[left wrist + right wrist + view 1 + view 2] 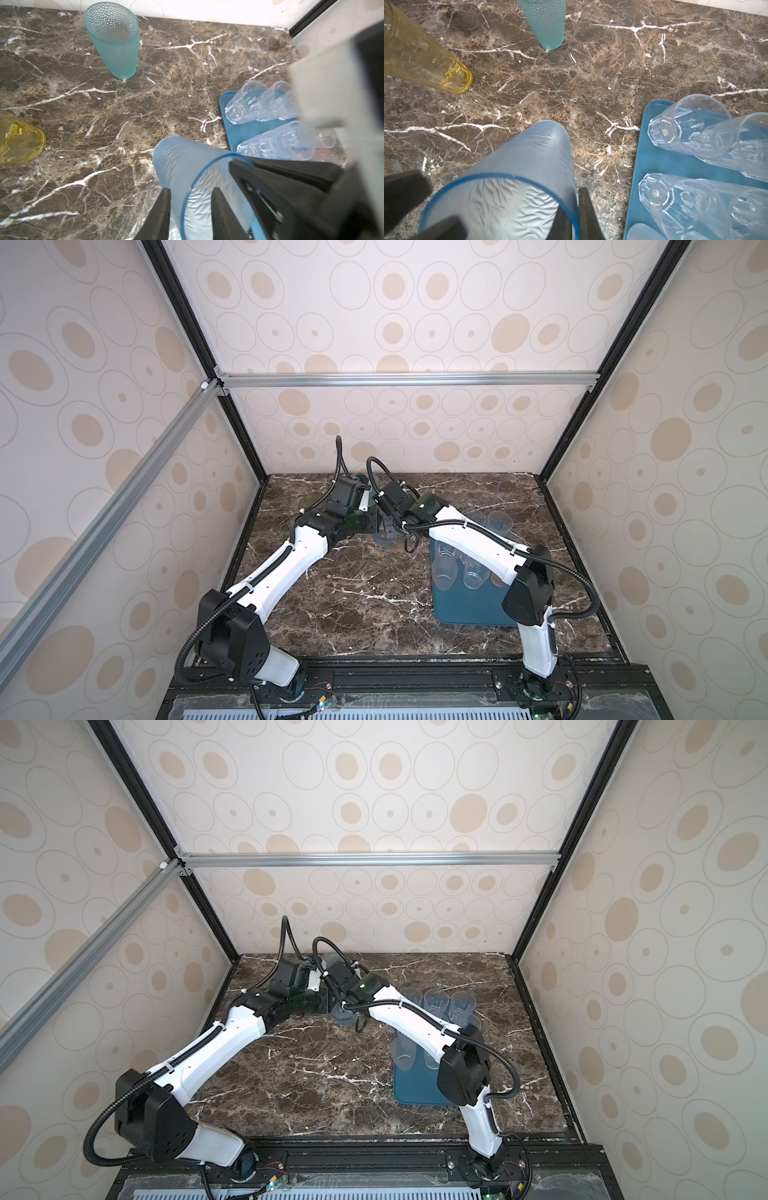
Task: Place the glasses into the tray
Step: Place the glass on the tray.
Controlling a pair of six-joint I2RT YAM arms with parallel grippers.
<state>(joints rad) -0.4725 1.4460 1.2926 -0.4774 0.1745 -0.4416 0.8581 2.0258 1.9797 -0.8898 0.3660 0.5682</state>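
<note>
Step in hand: a hand-over between the arms, by my reading. Both pincers meet at one rim at mid-frame in both top views, just left of the tray's far end.
Glass in play: frosted pale-blue ribbed plastic tumbler (187, 166) (519, 166), a tall upright cylinder with a wavy-textured wall and a smooth darker-blue lip. It is off the tray, and I cannot tell whether its base rests on the marble.
Right gripper (573, 207): closed tight, pinching the tumbler's wall at the lip, one finger inside and one outside.
Left gripper (190, 189): parted, straddling the same wall. A gap shows between the inner finger and the wall, so it is not clamping.
Tray: flat dark teal plastic tray (465, 610) (654, 162), rounded corners and a low rim, lying right of centre in the lower half of both top views. Its near end is bare.
Already placed: clear faceted tumblers (685, 128) (473, 572), standing in rows on the tray's far half. They have thick moulded bases and glossy walls.
Left to move: tall teal dimpled tumbler (114, 41) (548, 25) and amber-yellow faceted tumbler (425, 62) (18, 139), both on the brown white-veined marble tabletop (353, 605).
Next move calls for: the left fingers to clear the lip without nudging it. The right arm should then carry the tumbler upright to bare tray floor, clear of the clear ones.
Handling: a thin slick wall held only at the rim may swing, so a slow, level carry seems wise.
</note>
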